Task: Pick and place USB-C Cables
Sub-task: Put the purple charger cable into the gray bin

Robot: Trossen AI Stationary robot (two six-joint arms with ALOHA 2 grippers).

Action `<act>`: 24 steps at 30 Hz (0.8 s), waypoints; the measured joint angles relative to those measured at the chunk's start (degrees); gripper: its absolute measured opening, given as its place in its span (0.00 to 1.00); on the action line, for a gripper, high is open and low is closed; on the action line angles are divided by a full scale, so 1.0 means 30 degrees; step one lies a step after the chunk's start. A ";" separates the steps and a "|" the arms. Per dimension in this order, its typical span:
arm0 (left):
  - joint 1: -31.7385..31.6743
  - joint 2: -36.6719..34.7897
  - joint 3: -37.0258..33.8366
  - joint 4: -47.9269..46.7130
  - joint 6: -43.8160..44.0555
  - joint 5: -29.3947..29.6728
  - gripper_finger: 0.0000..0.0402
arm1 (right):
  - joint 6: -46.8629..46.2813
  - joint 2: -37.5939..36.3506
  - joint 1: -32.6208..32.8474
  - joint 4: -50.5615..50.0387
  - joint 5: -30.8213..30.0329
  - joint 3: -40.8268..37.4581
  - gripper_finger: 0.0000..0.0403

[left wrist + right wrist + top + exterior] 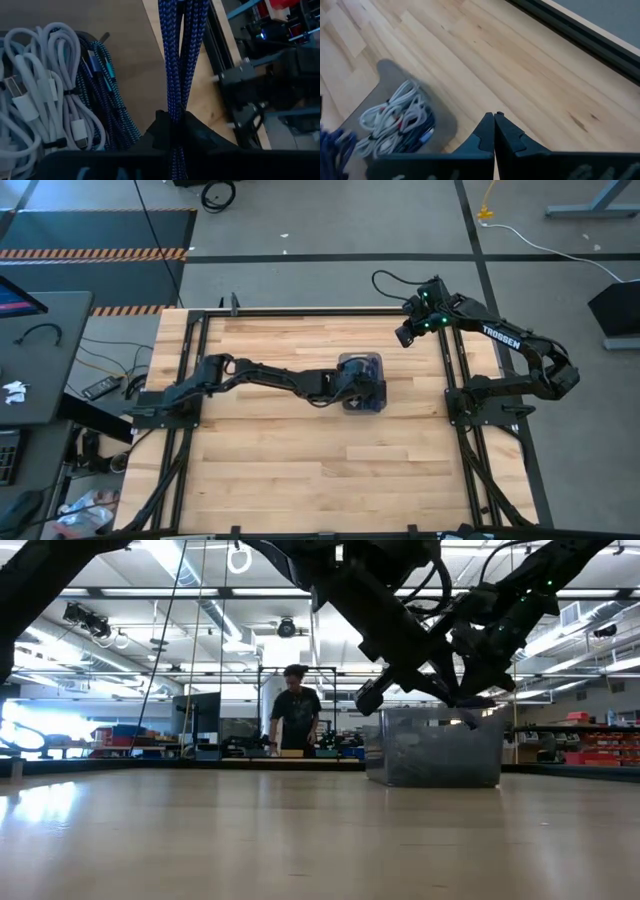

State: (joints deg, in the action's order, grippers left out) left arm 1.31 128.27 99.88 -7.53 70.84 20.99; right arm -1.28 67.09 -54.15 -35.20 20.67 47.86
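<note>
Left claw [175, 132]: clamped on a blue braided USB-C cable bundle [181, 55], lifted above the tray [375, 363] at frame centre, probably to clear its walls.
Right claw [494, 131]: pinched closed, empty, parked upper right.
Remaining cables [45, 100]: heaped in tray.
Hidden: cable's lower end, behind the fingers.

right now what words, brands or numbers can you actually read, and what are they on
"TROSSEN" in white letters on the right arm's upper link, in the high view.
Pale marks on the left hand's body and the right hand's body are too blurred to read.
Nothing legible on the tray or the cables.
</note>
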 joint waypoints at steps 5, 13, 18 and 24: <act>-0.0419 0.0000 0.0000 0.0092 -0.0608 0.0015 0.06 | 0.0000 0.0000 0.0000 0.0000 0.0013 0.0000 0.00; -0.0505 0.0015 0.0000 0.1560 -0.0743 0.0102 0.06 | 0.0106 0.0000 0.0000 -0.0023 0.0013 0.0000 0.00; -0.0483 0.0029 0.0000 0.1501 -0.0518 0.0722 0.06 | 0.0436 0.0000 -0.0064 -0.0022 0.0013 -0.0007 0.00; -0.0603 0.0029 0.0000 -0.1317 -0.0071 0.1558 0.06 | 0.0497 0.0000 -0.0138 -0.0015 0.0011 -0.0006 0.00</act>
State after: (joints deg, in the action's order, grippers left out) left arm -0.50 128.35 99.88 -11.48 70.63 25.67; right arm 0.21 67.09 -54.57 -35.24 20.71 47.84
